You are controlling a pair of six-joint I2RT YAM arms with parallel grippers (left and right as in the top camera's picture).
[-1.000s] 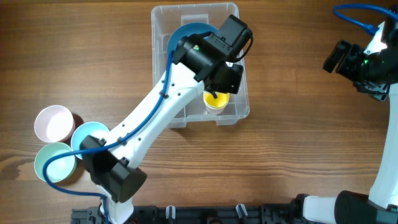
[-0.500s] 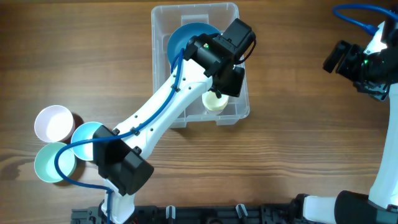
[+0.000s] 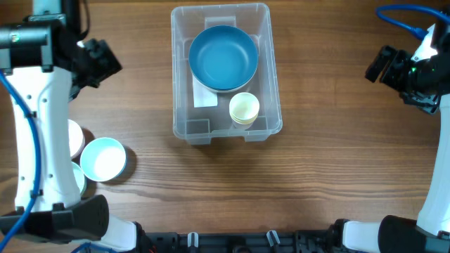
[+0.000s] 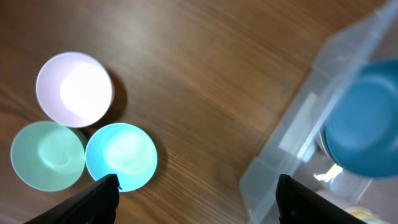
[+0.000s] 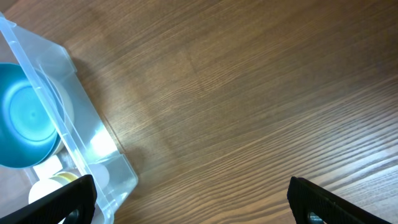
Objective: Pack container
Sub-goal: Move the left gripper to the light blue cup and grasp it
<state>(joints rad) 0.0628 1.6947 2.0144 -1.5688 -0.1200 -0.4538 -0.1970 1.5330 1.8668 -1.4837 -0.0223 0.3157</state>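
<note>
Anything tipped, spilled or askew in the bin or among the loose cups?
Nothing stands out. The blue bowl and stacked cups sit upright inside the container. The white cup, green cup and light blue cup stand upright, clustered on the table.

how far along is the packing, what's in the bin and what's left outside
Done: the blue bowl and stacked cups sit inside the container. In hand: nothing; the left gripper and right gripper are both open and empty. Left: the white cup, mint green cup and light blue cup stand together outside the container, so three items still look unpacked.
</note>
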